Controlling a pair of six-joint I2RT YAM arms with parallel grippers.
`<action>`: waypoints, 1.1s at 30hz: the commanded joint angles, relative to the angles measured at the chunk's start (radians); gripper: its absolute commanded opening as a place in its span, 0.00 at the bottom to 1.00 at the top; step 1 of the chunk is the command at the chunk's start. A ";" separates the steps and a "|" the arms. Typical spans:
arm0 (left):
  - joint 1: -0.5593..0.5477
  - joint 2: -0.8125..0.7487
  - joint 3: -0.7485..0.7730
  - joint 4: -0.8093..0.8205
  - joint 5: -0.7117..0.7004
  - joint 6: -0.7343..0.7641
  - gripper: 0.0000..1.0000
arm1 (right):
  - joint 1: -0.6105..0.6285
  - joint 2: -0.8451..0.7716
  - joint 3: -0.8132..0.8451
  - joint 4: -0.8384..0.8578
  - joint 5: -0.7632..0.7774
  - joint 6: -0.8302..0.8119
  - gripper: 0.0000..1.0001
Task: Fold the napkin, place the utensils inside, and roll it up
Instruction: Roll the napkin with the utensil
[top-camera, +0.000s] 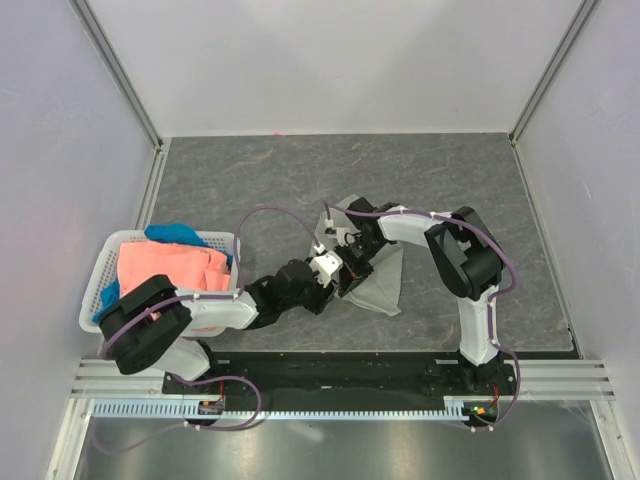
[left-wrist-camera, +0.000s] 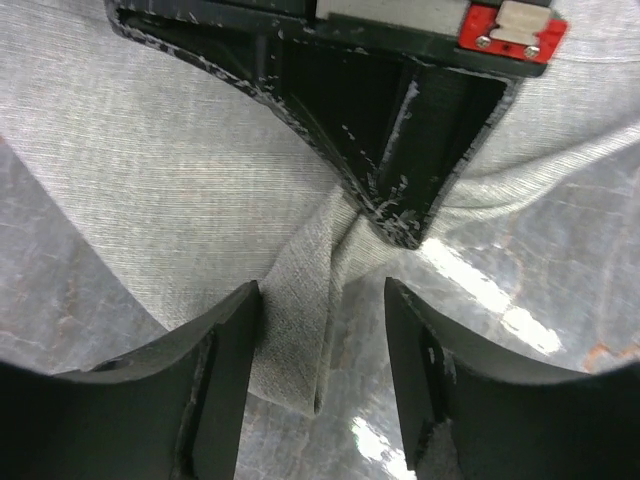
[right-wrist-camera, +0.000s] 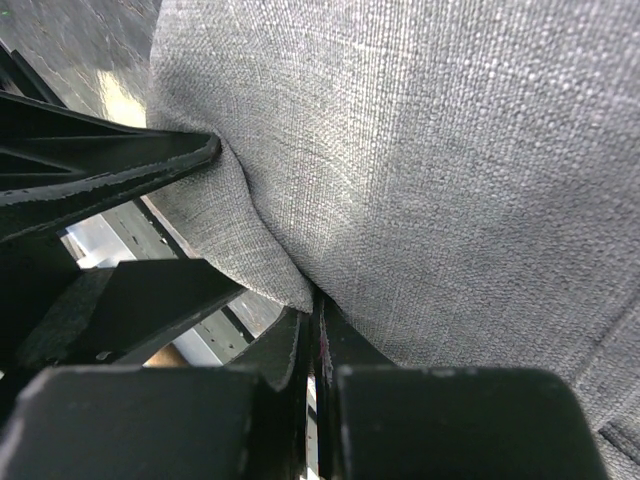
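Note:
The light grey napkin (top-camera: 385, 288) lies crumpled on the dark mat right of centre, one corner lifted. My right gripper (top-camera: 346, 262) is shut on a bunched fold of it; the right wrist view shows the cloth (right-wrist-camera: 450, 150) pinched at the closed jaws (right-wrist-camera: 318, 300). My left gripper (top-camera: 336, 272) meets it from the left and is open. In the left wrist view its fingers (left-wrist-camera: 320, 292) straddle a hanging strip of napkin (left-wrist-camera: 300, 310), which lies against the left finger. The right gripper's tip (left-wrist-camera: 400, 225) holds the cloth just beyond. The utensils are out of view.
A white basket (top-camera: 95, 290) at the left holds a coral-orange cloth (top-camera: 170, 265) and a blue cloth (top-camera: 175, 235). Grey walls close the sides and back. The mat's front edge runs just before the arm bases.

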 joint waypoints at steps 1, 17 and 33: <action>-0.032 0.043 0.042 -0.007 -0.111 0.077 0.56 | -0.009 0.009 0.024 0.001 -0.014 -0.027 0.00; -0.043 0.068 0.086 -0.106 -0.055 0.025 0.02 | -0.056 -0.092 0.024 0.001 0.018 0.007 0.14; 0.056 0.028 0.128 -0.246 0.321 -0.153 0.02 | -0.116 -0.636 -0.388 0.338 0.255 0.039 0.65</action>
